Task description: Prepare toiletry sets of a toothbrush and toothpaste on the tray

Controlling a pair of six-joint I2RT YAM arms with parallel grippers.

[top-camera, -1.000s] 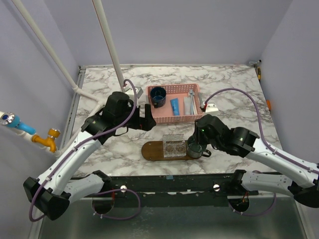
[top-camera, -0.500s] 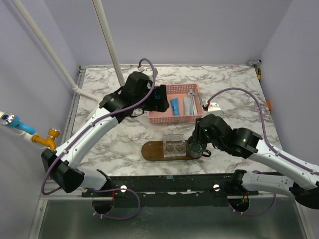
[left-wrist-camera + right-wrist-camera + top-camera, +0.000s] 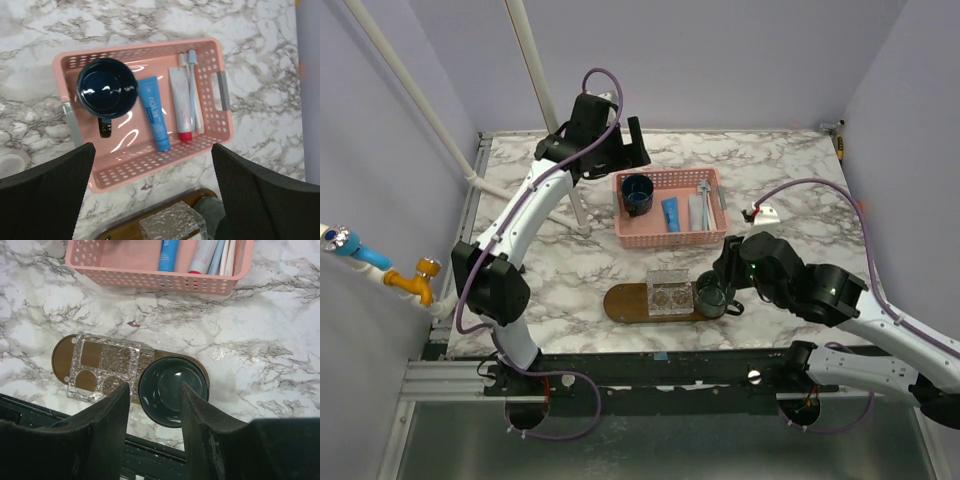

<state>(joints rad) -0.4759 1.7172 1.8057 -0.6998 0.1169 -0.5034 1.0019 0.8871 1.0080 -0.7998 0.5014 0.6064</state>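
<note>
The dark wooden tray (image 3: 620, 303) (image 3: 62, 354) lies near the front edge with a clear glass holder (image 3: 102, 367) and a dark cup (image 3: 172, 390) on it. My right gripper (image 3: 155, 386) (image 3: 720, 285) hangs open over that cup, its fingers astride the cup's left rim. Inside the pink basket (image 3: 150, 170) (image 3: 670, 235) lie a blue toothpaste tube (image 3: 155, 115), a white tube with a red cap (image 3: 180, 105), two toothbrushes (image 3: 192, 85) and a dark blue cup (image 3: 106, 90). My left gripper (image 3: 152, 147) (image 3: 620, 150) is wide open and empty, high above the basket.
Two white pipes (image 3: 545, 100) rise from the table's back left. A small white object (image 3: 765, 212) lies left of the basket. Lilac walls close in the marble table on three sides, and a black rail runs along the front edge.
My left arm has swung from the table's left side up and back, over the basket's far-left corner. The right gripper's jaws have widened above the cup on the tray.
</note>
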